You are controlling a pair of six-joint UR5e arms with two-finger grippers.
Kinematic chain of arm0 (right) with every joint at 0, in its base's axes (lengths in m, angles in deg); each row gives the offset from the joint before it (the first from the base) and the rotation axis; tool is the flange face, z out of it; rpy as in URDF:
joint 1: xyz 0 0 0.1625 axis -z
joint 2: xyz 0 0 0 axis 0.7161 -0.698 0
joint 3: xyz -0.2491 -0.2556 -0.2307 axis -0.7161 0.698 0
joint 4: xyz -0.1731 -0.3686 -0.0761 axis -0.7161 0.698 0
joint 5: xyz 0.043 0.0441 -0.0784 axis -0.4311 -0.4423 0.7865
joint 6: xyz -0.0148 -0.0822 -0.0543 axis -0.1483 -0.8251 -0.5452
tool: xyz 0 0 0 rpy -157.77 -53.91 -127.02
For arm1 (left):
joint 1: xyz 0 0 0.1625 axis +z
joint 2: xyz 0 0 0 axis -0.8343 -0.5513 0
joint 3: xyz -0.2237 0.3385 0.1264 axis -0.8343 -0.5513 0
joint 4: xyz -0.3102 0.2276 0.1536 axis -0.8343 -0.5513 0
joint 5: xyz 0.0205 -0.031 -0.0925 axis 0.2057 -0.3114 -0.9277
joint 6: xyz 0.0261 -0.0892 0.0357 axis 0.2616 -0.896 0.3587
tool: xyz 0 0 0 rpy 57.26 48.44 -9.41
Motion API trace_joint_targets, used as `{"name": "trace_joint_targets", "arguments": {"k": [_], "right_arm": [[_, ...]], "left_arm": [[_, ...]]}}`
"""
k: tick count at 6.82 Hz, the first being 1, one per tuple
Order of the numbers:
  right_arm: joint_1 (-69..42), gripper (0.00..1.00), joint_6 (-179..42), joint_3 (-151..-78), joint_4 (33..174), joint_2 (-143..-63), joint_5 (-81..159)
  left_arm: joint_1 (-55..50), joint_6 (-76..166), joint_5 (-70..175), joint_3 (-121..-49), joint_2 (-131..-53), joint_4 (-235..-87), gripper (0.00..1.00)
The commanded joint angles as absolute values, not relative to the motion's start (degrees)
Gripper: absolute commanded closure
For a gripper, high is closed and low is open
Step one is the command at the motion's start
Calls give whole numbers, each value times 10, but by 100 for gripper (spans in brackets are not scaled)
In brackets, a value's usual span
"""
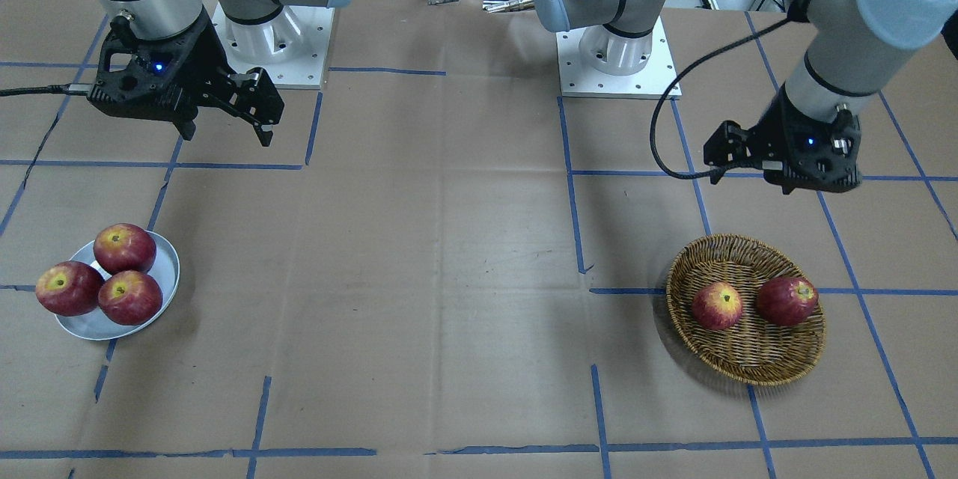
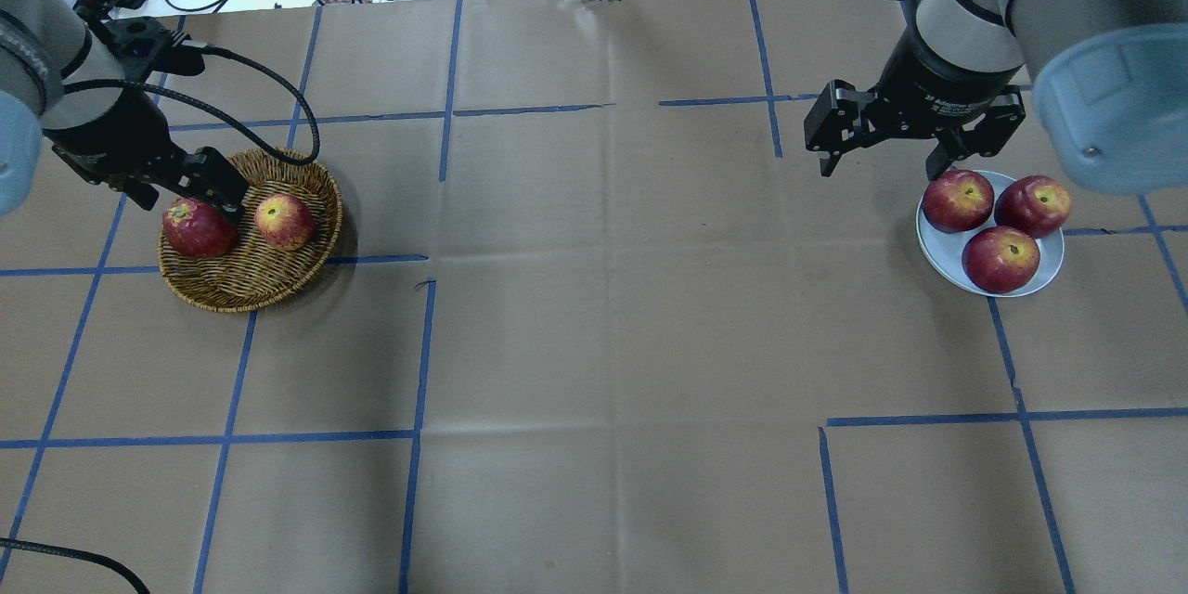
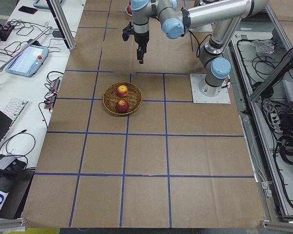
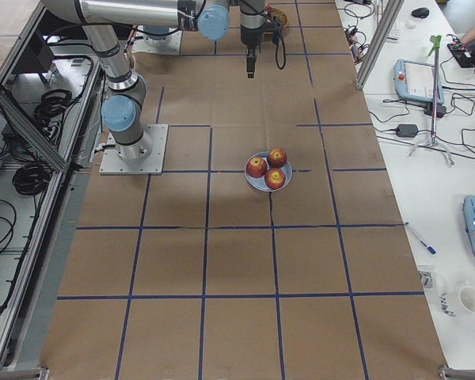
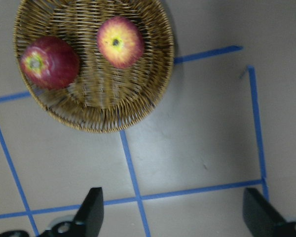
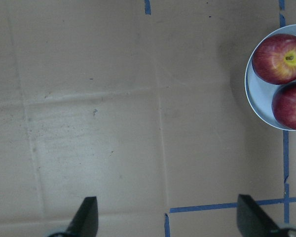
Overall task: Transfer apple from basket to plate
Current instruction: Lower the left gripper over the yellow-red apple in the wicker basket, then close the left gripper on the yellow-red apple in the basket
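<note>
Two apples lie in the wicker basket (image 1: pixel 748 374) at the near edge of the work area, on the robot's left side. The apple (image 1: pixel 717 305) with the broad yellow-orange blush sits in the half of the basket toward the table's middle, stem up. The darker red apple (image 1: pixel 786 300) lies just beside it with a small gap between them.

Well apart, at the other end of the brown-paper table (image 1: pixel 449 277), the pale plate (image 1: pixel 90 325) holds three redder apples (image 1: pixel 130 297) bunched together. One of them hangs out over the rim.

Farther back, toward the robot, both arms hang above the paper. The left gripper (image 1: pixel 722 157) hovers over bare table just behind the basket. Its wrist camera shows the two fingers (image 5: pixel 91 210) spread wide with nothing between them, and the basket lies ahead of the tips. The right gripper (image 1: pixel 224 131) hovers behind the plate. Its fingers (image 6: pixel 86 217) also stand wide apart and empty, over paper and blue tape lines (image 1: pixel 572 187), with the plate off to one side of them.
</note>
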State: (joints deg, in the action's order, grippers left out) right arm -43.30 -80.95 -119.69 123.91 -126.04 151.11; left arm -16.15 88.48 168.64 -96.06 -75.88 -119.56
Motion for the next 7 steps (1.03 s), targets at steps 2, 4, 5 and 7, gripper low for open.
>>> {"name": "trace_joint_targets", "arguments": {"k": [2, 4, 5, 7], "right_arm": [[-433, 0, -810, -1197, 1240, -1260, 1511], [-433, 0, -810, -1197, 1240, -1260, 1511], [-433, 0, -810, -1197, 1240, -1260, 1511], [-433, 0, -810, -1197, 1240, -1260, 1511]], "left_arm": [[-152, 842, 1680, -970, -877, -1068, 1], [-139, 810, 1678, -967, -904, -1065, 1], [-139, 809, 1678, -966, -920, -1065, 1], [-139, 807, 1649, -956, -955, -1048, 1]]}}
